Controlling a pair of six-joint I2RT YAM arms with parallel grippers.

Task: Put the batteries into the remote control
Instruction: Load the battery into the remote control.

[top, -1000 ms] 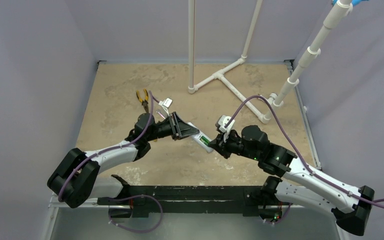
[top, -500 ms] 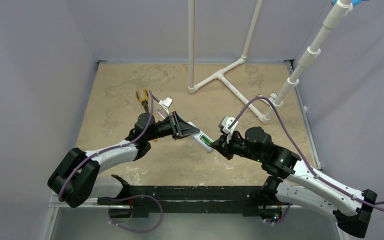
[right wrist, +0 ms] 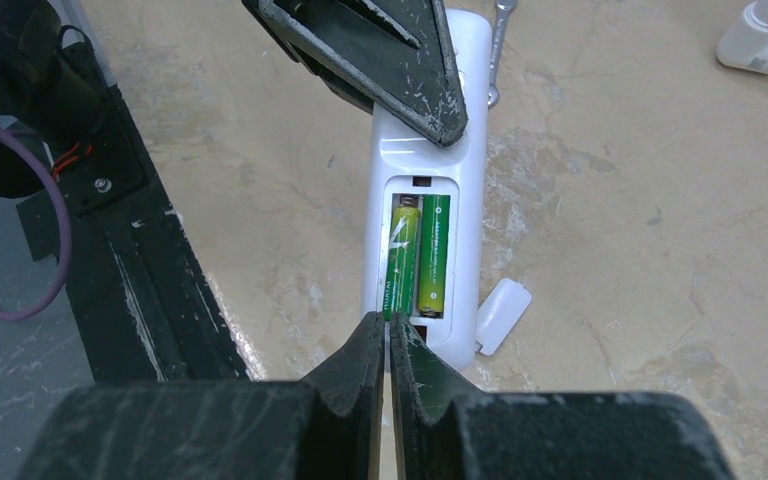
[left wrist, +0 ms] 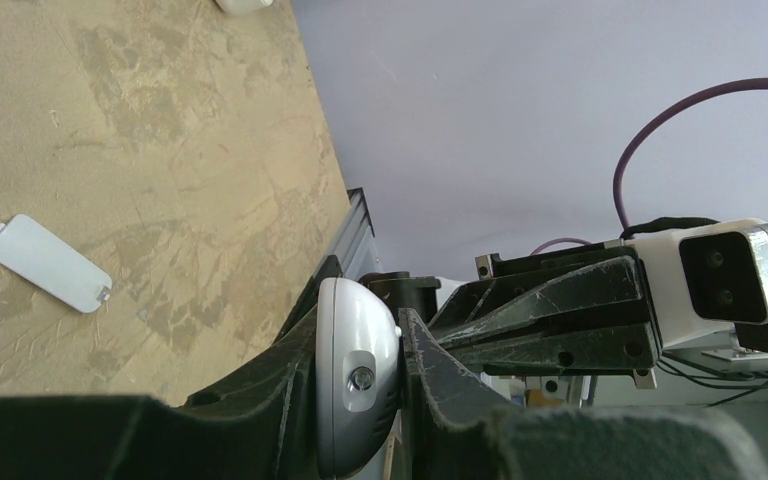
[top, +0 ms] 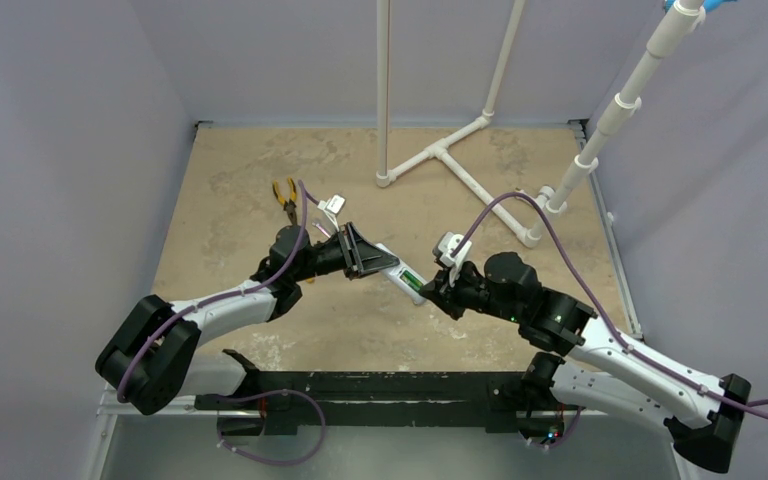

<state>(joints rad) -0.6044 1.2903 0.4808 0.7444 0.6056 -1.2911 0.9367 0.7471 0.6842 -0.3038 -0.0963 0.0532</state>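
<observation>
The white remote control (top: 392, 264) is held above the table with its open battery bay facing up. My left gripper (top: 365, 255) is shut on its far end; the left wrist view shows that rounded end (left wrist: 357, 385) squeezed between the fingers. Two green batteries (right wrist: 400, 262) (right wrist: 434, 255) lie side by side in the bay of the remote (right wrist: 465, 150). My right gripper (right wrist: 388, 322) is shut, holds nothing, and its tips are at the near end of the left battery. It meets the remote's near end in the top view (top: 432, 290).
The white battery cover (right wrist: 502, 315) lies on the table beside the remote's near end, and shows in the left wrist view (left wrist: 50, 263). A silver wrench (right wrist: 497, 50) lies beyond the remote. Yellow-handled pliers (top: 284, 192) and white pipes (top: 440, 155) stand farther back. A black rail (top: 380, 385) runs along the near edge.
My right arm shifted slightly right and back again, its shut tips staying at the remote's near end. The left arm and the remote have not moved.
</observation>
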